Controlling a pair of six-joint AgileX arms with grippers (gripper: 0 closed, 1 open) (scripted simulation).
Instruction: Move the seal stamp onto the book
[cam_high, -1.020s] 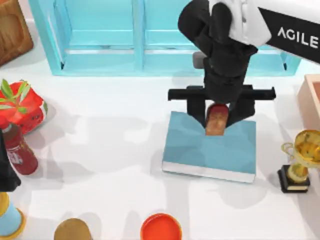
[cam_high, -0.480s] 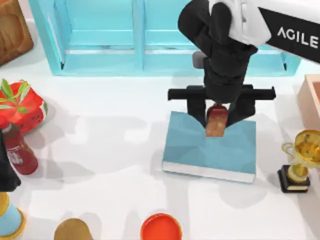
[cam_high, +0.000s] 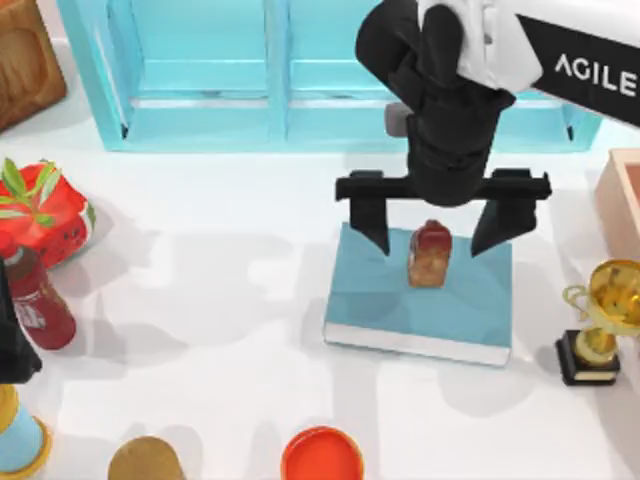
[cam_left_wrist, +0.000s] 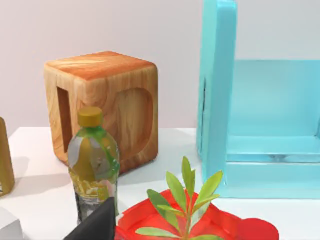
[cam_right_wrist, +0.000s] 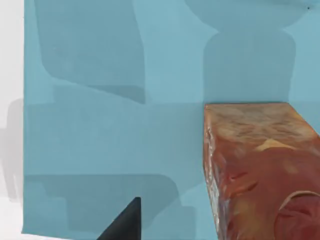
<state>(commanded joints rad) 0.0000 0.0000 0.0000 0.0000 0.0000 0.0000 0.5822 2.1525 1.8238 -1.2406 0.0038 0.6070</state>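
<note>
Right gripper (cam_high: 441, 232) jaws spread wide, one each side of the seal stamp (cam_high: 429, 254), no contact visible. Stamp upright on the book (cam_high: 400, 295), toward the cover's far edge, seemingly resting flat, though base contact hard to confirm from the right wrist view. Placement looks done; only retreat of the right arm left. Left arm parked at the tabletop (cam_high: 220, 300) left edge, jaws cannot tell.

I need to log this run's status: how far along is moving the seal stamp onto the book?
Done: the seal stamp stands upright on the book. In hand: the right tool hangs just above it, fingers spread wide and apart from the stamp. Left: probably only pulling that arm away. The left arm sits parked at the table's left edge.
</note>
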